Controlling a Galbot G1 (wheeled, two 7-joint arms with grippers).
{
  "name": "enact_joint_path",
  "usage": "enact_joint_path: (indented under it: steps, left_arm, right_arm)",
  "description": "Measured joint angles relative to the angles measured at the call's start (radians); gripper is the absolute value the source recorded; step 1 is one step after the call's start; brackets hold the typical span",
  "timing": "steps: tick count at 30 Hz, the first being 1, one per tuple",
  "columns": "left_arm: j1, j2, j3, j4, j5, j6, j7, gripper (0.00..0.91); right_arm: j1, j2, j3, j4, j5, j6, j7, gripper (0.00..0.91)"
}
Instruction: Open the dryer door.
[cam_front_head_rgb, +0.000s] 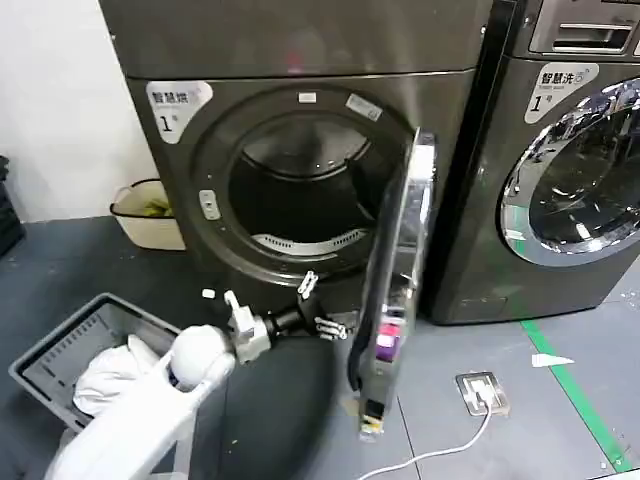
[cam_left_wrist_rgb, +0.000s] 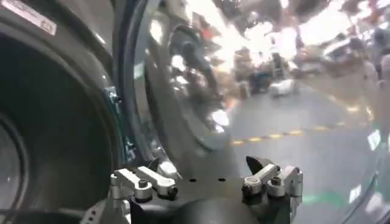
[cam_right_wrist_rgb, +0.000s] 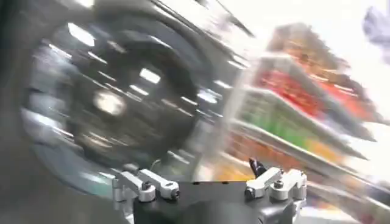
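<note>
While the dryer (cam_front_head_rgb: 300, 150) stands dark grey against the wall, we see its round dryer door (cam_front_head_rgb: 395, 280) swung wide on the right-hand hinge, edge-on to our head camera, chrome-rimmed, with a purple patch low on its inner face. Left of the dryer sits a grey laundry basket (cam_front_head_rgb: 70, 350) holding white cloth. Our left end effector (cam_front_head_rgb: 315, 305) hovers just below the drum opening (cam_front_head_rgb: 300, 200), beside the door's lower edge, fingers (cam_left_wrist_rgb: 143, 182) spread and released, grasping nothing. Right of the dryer stands a washer (cam_front_head_rgb: 570, 150). Our right end effector (cam_right_wrist_rgb: 210, 185) is likewise spread, released.
</note>
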Motion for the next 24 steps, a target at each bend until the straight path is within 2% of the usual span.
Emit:
enact_joint_path:
  steps: [6,10,17,24]
  left_arm:
    - [-0.018,-0.017,0.023,0.014,0.004,-0.002,-0.003,0.907]
    - [-0.034,-0.034,0.041,0.022,0.005,-0.002,-0.009,0.907]
    - [-0.061,-0.062,0.072,0.047,0.013,-0.002,-0.017,0.907]
    - [-0.102,-0.106,0.124,0.074,0.013,-0.002,-0.017,0.907]
  right_arm:
    - [0.01,0.037,0.087,-0.061,-0.089,-0.054,0.118,0.907]
    - [0.0,0.053,0.15,-0.106,-0.152,-0.055,0.153,0.907]
    - [-0.03,0.079,0.227,-0.157,-0.168,-0.037,0.164,0.907]
    - [-0.041,0.099,0.27,-0.167,-0.175,-0.064,0.186,0.907]
